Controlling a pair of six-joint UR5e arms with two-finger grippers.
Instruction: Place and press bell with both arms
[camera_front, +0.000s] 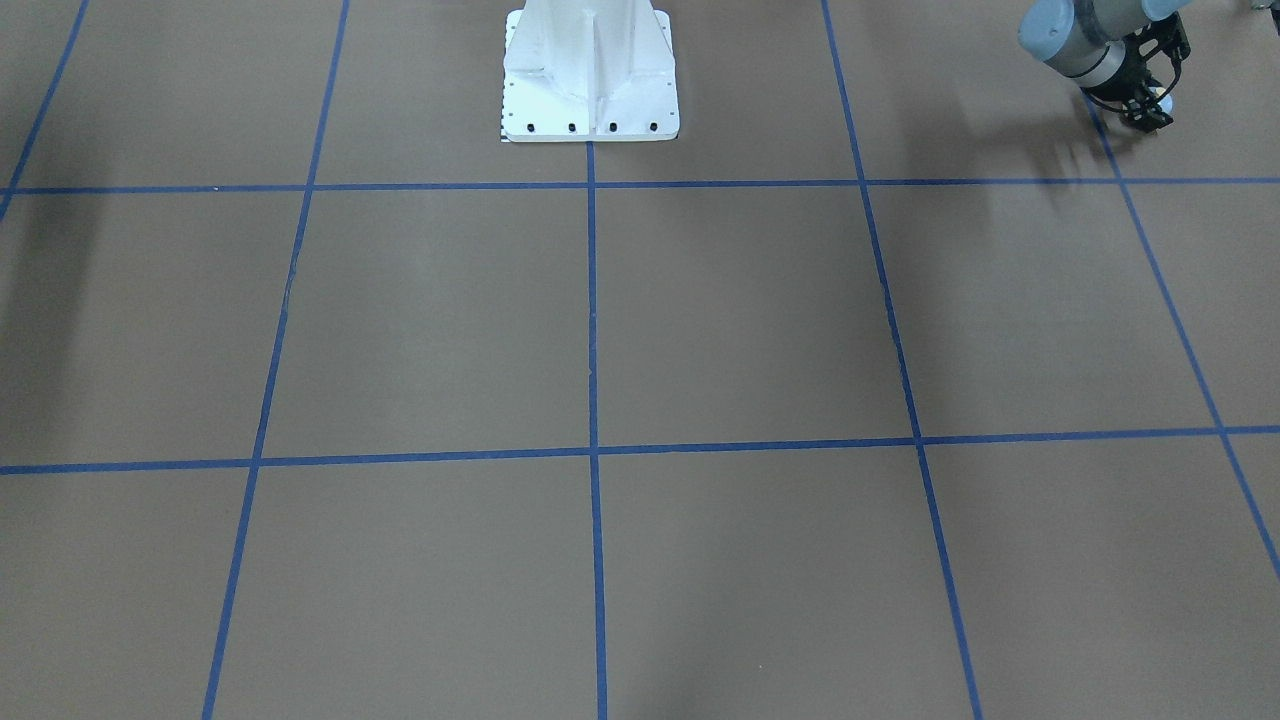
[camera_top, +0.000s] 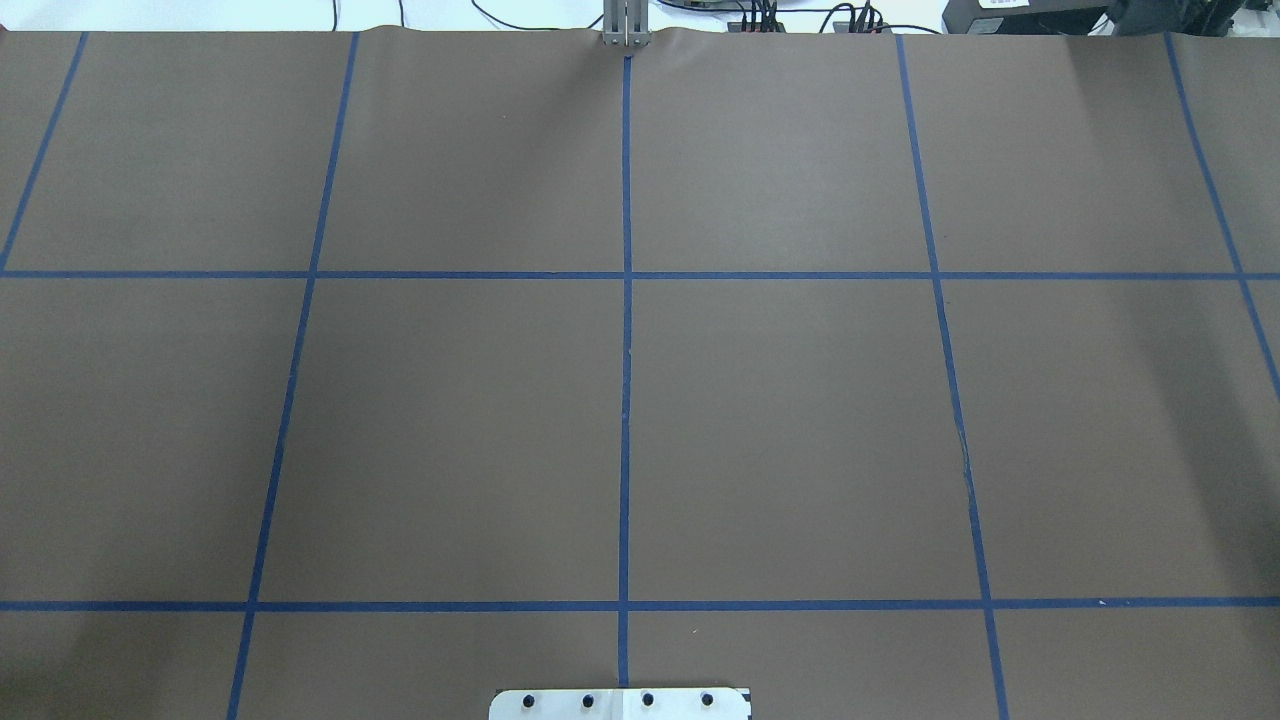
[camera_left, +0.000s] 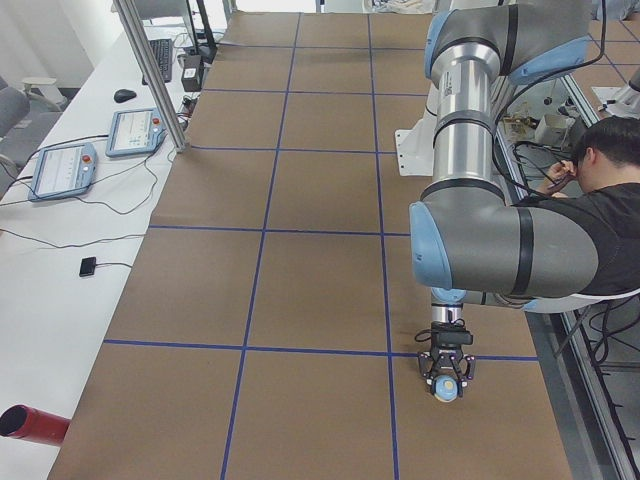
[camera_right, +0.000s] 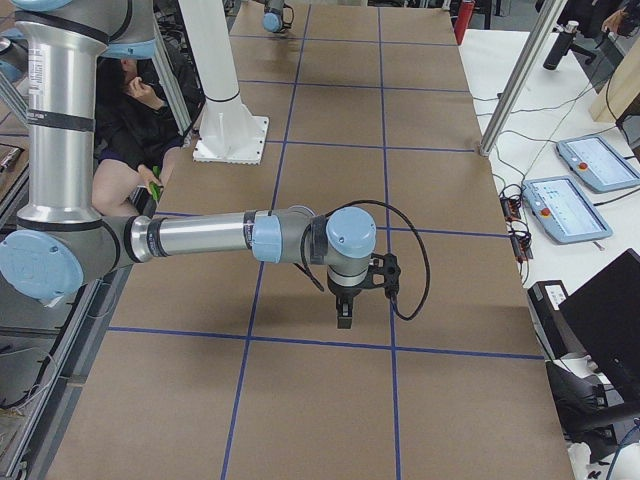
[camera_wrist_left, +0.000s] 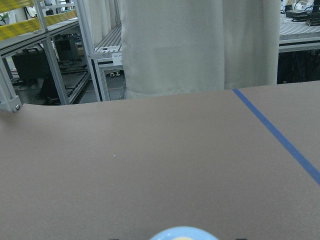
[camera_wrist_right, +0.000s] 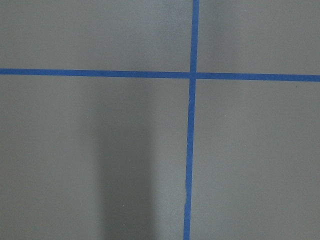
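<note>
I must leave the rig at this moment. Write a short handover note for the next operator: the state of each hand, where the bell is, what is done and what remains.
Left hand: low at the table's end on the robot's left, fingers on either side of the bell. I cannot tell whether it grips firmly or whether the bell is lifted.
Right hand: points down over the bare table, nothing seen in it. It is open.
Done: the left hand is at the bell.
Left: probably place the bell, then press its button.
</note>
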